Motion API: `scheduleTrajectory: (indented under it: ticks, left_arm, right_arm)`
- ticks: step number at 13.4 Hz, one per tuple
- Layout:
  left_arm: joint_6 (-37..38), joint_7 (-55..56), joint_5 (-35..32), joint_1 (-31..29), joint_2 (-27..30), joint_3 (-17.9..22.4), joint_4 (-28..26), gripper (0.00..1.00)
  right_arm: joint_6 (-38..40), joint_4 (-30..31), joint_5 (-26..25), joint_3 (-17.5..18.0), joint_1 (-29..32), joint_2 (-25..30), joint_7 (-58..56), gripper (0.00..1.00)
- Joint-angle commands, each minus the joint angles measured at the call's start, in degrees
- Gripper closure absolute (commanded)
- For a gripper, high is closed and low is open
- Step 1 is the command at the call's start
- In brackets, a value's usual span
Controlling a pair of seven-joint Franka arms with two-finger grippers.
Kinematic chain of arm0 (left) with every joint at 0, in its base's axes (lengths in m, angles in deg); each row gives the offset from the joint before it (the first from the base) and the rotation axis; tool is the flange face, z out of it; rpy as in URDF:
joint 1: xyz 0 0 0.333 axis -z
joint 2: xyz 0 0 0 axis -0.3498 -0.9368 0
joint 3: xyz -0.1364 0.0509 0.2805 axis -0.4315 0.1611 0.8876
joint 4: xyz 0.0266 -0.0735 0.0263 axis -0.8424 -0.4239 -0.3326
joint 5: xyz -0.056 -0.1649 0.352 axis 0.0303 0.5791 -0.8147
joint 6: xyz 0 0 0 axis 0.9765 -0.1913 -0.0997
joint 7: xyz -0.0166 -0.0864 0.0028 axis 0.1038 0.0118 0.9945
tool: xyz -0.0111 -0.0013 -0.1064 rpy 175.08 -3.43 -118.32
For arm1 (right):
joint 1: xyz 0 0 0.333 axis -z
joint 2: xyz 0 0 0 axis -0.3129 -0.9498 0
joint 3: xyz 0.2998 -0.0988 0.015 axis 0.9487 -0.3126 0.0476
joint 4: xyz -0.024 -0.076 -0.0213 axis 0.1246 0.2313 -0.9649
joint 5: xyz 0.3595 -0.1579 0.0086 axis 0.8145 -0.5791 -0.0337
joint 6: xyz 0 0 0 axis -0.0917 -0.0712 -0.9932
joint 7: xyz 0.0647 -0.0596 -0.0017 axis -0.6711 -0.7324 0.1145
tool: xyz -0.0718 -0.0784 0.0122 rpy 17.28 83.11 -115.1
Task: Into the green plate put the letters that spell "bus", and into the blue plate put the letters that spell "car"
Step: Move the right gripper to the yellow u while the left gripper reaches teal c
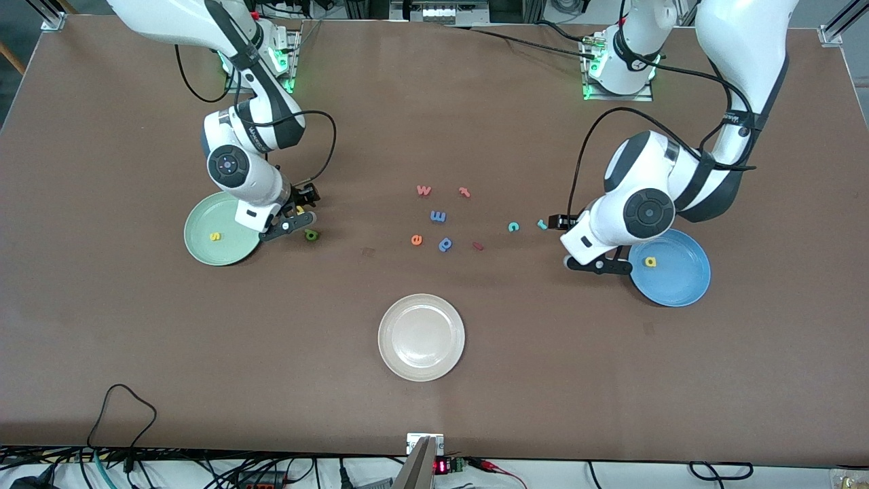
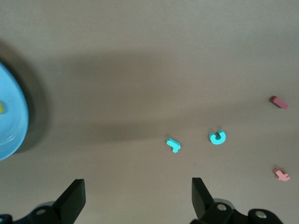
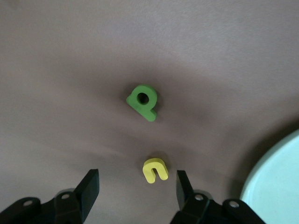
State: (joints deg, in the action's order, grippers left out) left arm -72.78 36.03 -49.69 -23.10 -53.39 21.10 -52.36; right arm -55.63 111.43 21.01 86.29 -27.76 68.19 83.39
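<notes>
While the right gripper straddles the yellow u beside the green plate's rim, its fingers stand apart, gripping nothing. Over the teal r, the left gripper hangs spread wide near the blue plate.

Three plates, roughly twelve letters (some partly hidden).

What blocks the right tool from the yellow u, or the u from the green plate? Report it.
Nothing visible. The right tool has its fingers either side of the yellow u, with bare table between. The green b lies just past the u, away from the green plate, so off that path.
</notes>
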Motion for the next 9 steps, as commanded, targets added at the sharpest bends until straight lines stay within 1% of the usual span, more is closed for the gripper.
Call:
scheduleTrajectory:
  ticks: [1,3,6,9]
  left_arm:
    - [-0.2,-2.1,0.1,1.1,0.3,-0.7,0.5,0.0]
    - [-2.2,-3.1,0.0,1.6,-0.1,-0.9,0.4,0.0]
    - [-3.1,-9.1,0.0,1.9,-1.2,-0.8,0.5,0.0]
    - [-2.6,-8.4,0.1,2.3,-2.2,-0.8,2.1,0.0]
  right_arm:
    - [-0.8,0.4,-1.3,0.1,-0.1,-0.2,-1.3,0.28]
    - [-0.8,0.3,-1.3,0.1,-0.1,-0.8,-1.3,0.31]
    - [-1.0,0.3,-1.4,0.0,0.5,-2.2,-1.3,0.34]
    - [-1.6,0.3,-1.4,-0.1,0.6,-3.0,-1.4,0.35]
